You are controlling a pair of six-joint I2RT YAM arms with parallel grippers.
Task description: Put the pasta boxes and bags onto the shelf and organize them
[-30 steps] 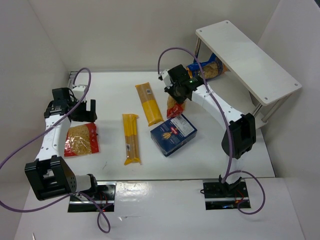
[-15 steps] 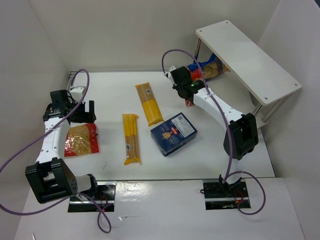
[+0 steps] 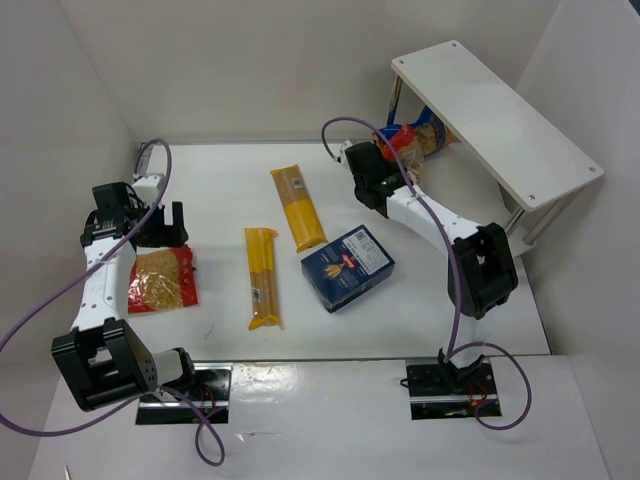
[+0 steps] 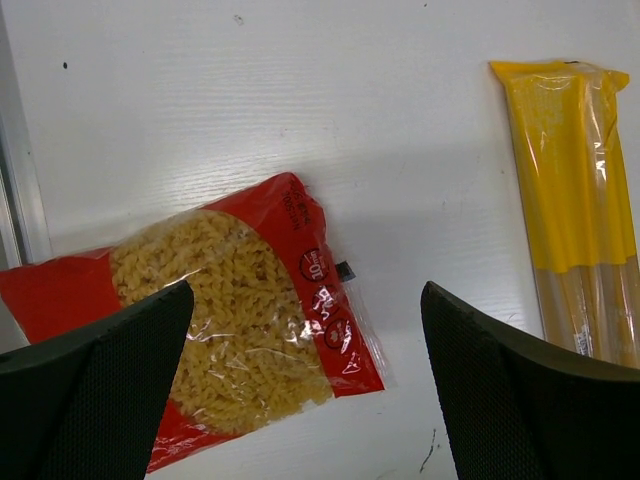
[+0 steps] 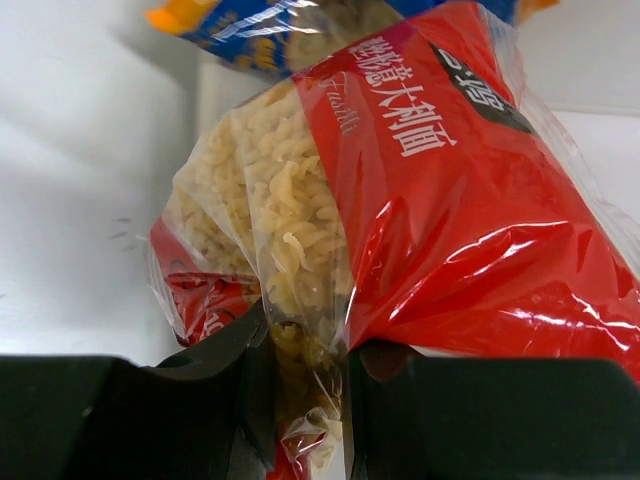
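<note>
Right tool (image 5: 305, 372) pinches red-edged bag (image 5: 430, 200) by the middle of a long side, long axis across the fingers; left tool (image 4: 305, 300) spread.

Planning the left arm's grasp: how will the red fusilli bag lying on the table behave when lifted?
Probably floppy: the red fusilli bag is thin film around loose spirals, so it should sag around a pinch. The glossy, wrinkled film may slip. Lying flat, it seems unlikely to roll.

The white table (image 3: 225, 190) bears a red-edged bag (image 3: 163, 279), near spaghetti pack (image 3: 263, 276), far spaghetti pack (image 3: 299, 207) and blue carton (image 3: 347, 268).
</note>
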